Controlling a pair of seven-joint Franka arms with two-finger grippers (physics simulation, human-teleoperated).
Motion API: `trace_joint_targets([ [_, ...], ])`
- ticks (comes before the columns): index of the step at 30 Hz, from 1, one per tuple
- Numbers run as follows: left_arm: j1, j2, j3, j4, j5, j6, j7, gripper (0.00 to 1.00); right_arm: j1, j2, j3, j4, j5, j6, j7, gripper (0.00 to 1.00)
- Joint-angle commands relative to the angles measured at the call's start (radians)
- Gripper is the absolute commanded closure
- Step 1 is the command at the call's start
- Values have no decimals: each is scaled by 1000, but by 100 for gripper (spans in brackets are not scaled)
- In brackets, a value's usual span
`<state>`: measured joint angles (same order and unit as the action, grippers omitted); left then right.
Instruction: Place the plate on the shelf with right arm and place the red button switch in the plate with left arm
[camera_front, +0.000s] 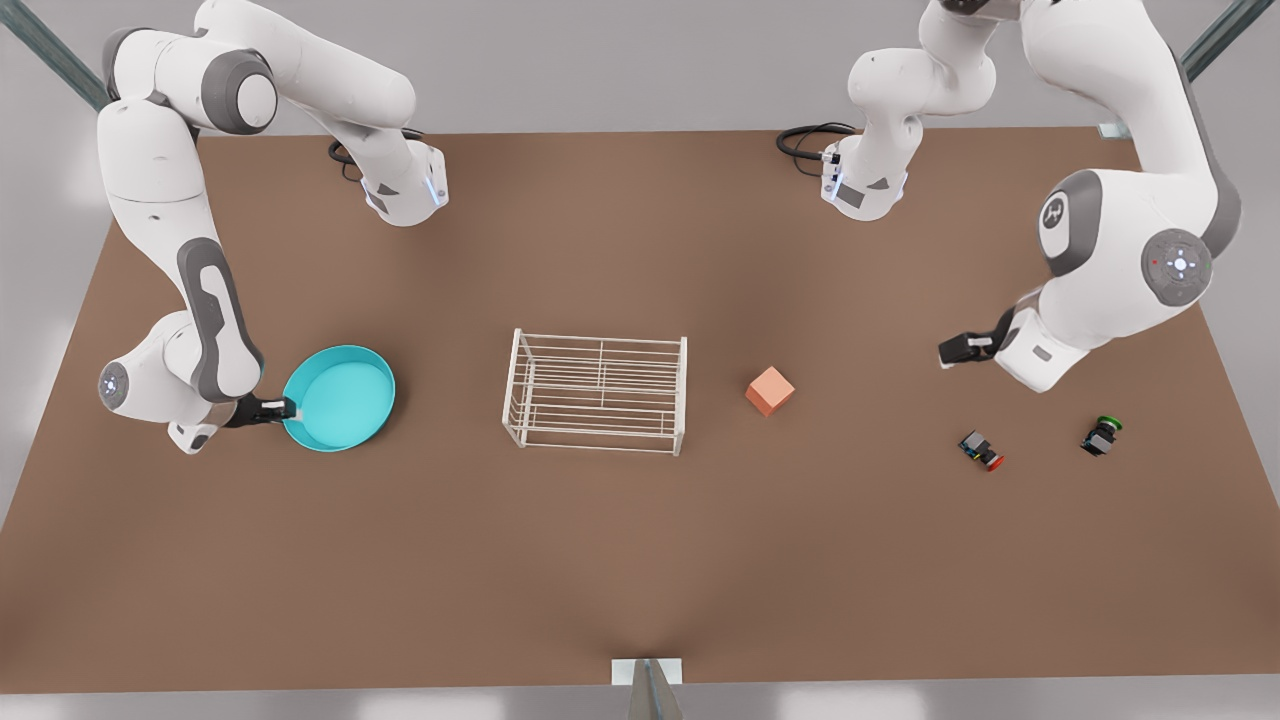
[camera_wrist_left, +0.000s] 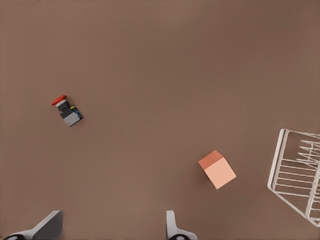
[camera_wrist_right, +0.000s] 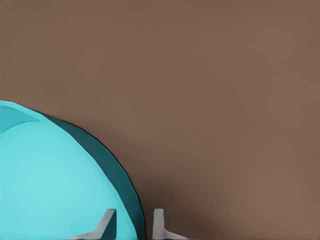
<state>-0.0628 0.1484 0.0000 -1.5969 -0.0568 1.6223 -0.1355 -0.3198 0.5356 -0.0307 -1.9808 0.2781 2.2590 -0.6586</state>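
Note:
The turquoise plate (camera_front: 340, 398) lies on the brown table at the front view's left, well apart from the white wire shelf (camera_front: 597, 392) in the middle. My right gripper (camera_front: 290, 408) is shut on the plate's rim (camera_wrist_right: 131, 190), one finger inside and one outside. The red button switch (camera_front: 982, 451) lies on its side at the front view's right; it is also in the left wrist view (camera_wrist_left: 67, 111). My left gripper (camera_front: 948, 351) hovers open above and behind it, its fingers (camera_wrist_left: 172, 227) wide apart with nothing between them.
An orange cube (camera_front: 769, 391) sits between the shelf and the switches, and appears again in the left wrist view (camera_wrist_left: 217, 170) beside the shelf's end (camera_wrist_left: 295, 175). A green-capped switch (camera_front: 1101, 436) lies to the right of the red one.

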Motion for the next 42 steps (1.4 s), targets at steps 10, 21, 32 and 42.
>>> trace_joint_targets([
  [10, 17, 46, 2, -17, 97, -59, -105, 0, -4, -3, 0, 0, 0, -15, -10, 78],
  [21, 18, 54, 2, -17, 83, -48, -111, 0, 4, -54, 11, 20, 1, -88, -4, 85],
  [32, 20, 54, 11, -15, 83, -42, -113, 0, 4, -163, 26, 74, 27, -317, 1, 85],
  [42, 20, 5, -14, -12, 65, -147, -369, 0, 4, -224, 100, 74, 72, -437, 13, 85],
])
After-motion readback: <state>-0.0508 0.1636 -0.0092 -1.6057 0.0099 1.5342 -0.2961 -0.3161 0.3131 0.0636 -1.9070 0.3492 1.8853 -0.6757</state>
